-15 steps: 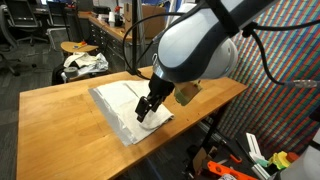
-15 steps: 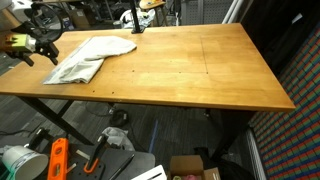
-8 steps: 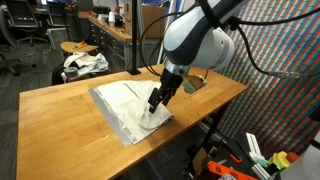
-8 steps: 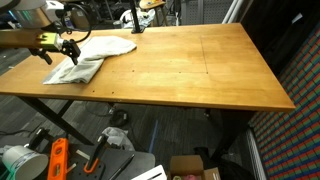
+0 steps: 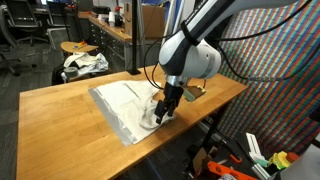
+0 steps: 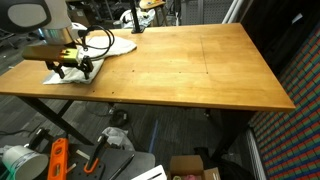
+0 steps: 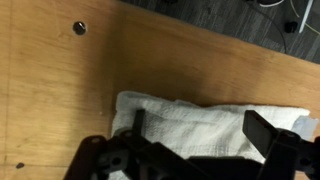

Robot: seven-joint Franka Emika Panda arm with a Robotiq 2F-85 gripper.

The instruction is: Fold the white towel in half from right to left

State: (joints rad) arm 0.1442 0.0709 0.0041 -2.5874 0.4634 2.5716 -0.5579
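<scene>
Item: white towel (image 5: 122,104). It lay spread on the wooden table (image 5: 55,118), close to one long edge.
Gripper (image 5: 162,113): it was lowered onto the towel's outer border, also seen in an exterior view (image 6: 70,68). In the wrist view its fingers (image 7: 258,126) stood wide apart over a thick ridge of towel (image 7: 190,112), clamping nothing.
Also: a mottled cloth bundle (image 5: 85,63) sat on a stool beyond the table.

Hand (image 6: 68,68) low over the white towel (image 6: 114,45), near the table (image 6: 190,70) edge.
</scene>
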